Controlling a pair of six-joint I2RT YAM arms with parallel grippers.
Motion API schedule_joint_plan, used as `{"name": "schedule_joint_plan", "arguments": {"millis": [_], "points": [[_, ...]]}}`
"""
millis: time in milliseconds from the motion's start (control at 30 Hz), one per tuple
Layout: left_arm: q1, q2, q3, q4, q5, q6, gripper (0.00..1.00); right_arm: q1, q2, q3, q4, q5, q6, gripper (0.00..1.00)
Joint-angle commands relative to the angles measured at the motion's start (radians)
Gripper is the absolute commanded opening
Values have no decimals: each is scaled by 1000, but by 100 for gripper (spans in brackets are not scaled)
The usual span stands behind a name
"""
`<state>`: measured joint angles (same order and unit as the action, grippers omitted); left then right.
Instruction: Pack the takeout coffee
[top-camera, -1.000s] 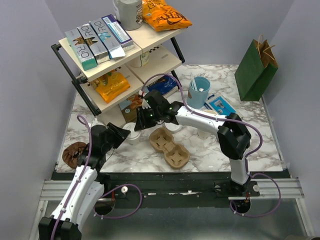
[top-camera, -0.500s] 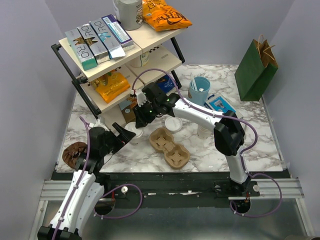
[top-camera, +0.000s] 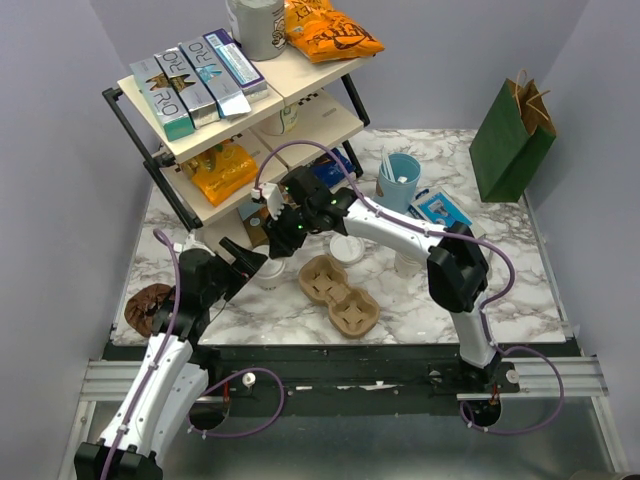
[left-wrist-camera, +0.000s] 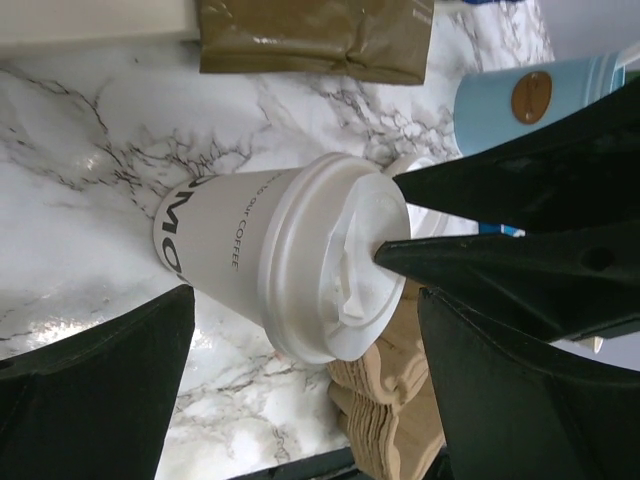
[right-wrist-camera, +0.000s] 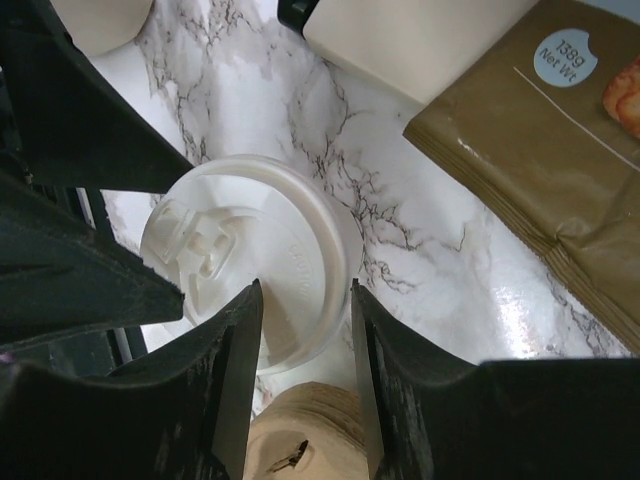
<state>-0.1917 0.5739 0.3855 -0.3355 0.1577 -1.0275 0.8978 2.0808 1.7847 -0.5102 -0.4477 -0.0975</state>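
The left tool (top-camera: 250, 262) stood wide open, empty, around the cup (left-wrist-camera: 230, 240); the right tool (right-wrist-camera: 305, 290), half open on the lid (right-wrist-camera: 220, 250), could tip it.

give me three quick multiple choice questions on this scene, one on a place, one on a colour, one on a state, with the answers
1. Where does the takeout coffee stand?
A) on the top shelf
B) on the marble table, beside the cup carrier
C) slotted into the cup carrier

2. What colour is the paper bag?
A) brown
B) white
C) green

3. How do the jaws of the left gripper stand?
A) wide open, clear of the cup
B) shut on the lid
C) shut on the cup's wall

Answers:
1 B, its base rests on marble next to the carrier.
2 C, the bag in the far right corner is dark green.
3 A, the left wrist view shows the jaws far apart either side of the cup.
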Motion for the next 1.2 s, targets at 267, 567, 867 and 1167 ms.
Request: {"name": "schedule_joint_plan", "arguments": {"millis": [267,567,867,1167], "points": [[75,30,-54,147,-46,-72,82,12,71,27,-82,87,-53,48],[120,127,-134,273,83,-88,61,12,67,-18,-54,87,-36,47],[120,30,-227,262,86,-114,32,12,2,-249,146,178,162,47],[120,-32,-269,146,63,-59,21,13,-27,-332,211,282,280,53]]}}
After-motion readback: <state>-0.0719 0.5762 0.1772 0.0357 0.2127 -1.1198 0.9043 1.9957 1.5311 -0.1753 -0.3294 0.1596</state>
